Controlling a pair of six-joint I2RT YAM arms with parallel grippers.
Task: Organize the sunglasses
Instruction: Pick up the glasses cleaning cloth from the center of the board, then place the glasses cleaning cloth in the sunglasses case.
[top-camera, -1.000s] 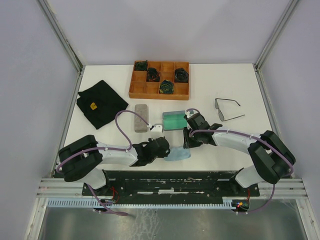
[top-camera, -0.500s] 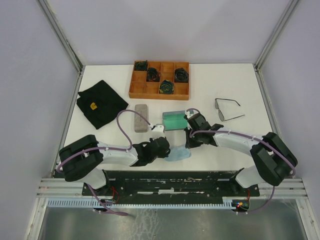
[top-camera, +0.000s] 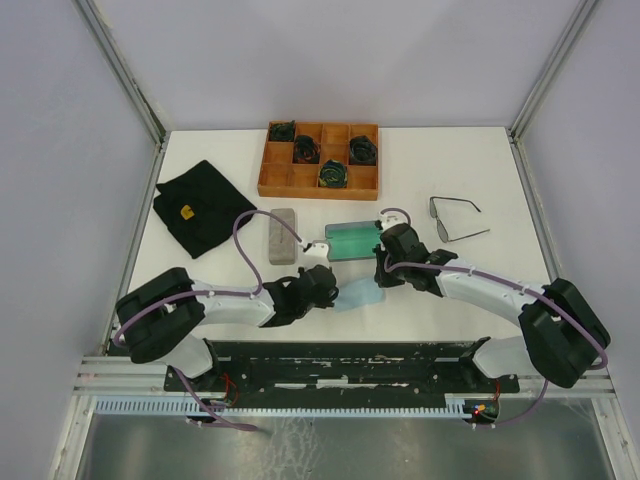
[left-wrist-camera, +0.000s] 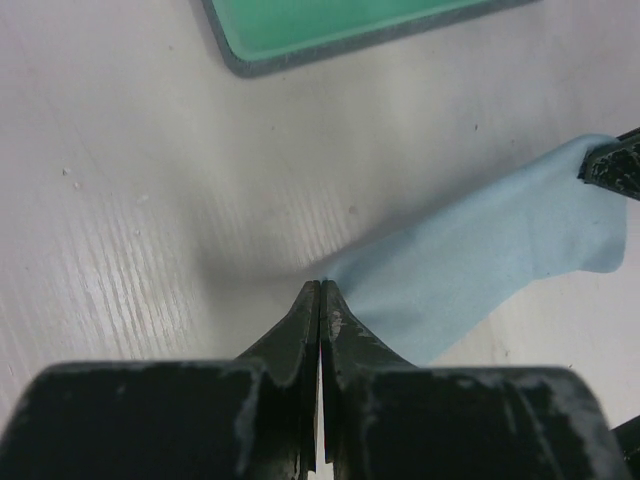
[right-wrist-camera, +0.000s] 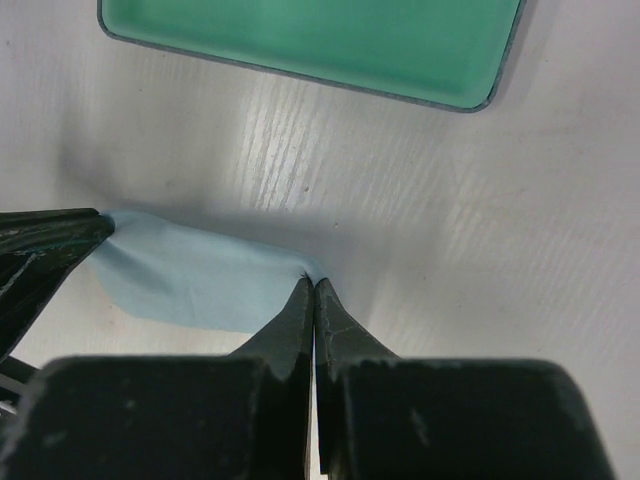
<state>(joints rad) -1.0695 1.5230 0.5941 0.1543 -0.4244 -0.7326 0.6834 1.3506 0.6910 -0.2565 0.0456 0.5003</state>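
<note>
One pair of sunglasses, thin dark wire frames with arms unfolded, lies at the right of the table, apart from both arms. A light blue cloth is stretched between my two grippers. My left gripper is shut on one corner of the cloth, its tips pinched together. My right gripper is shut on the opposite corner of the cloth, tips closed. An open case with green lining lies just beyond the cloth.
A closed grey case lies left of the open case. A black cloth is at the left. A wooden compartment tray at the back holds several dark green coiled bundles. Frame posts stand at the table's back corners.
My right gripper has shut on the blue cloth. Both grippers have moved slightly toward the back with the cloth, which now hangs drawn out between them.
</note>
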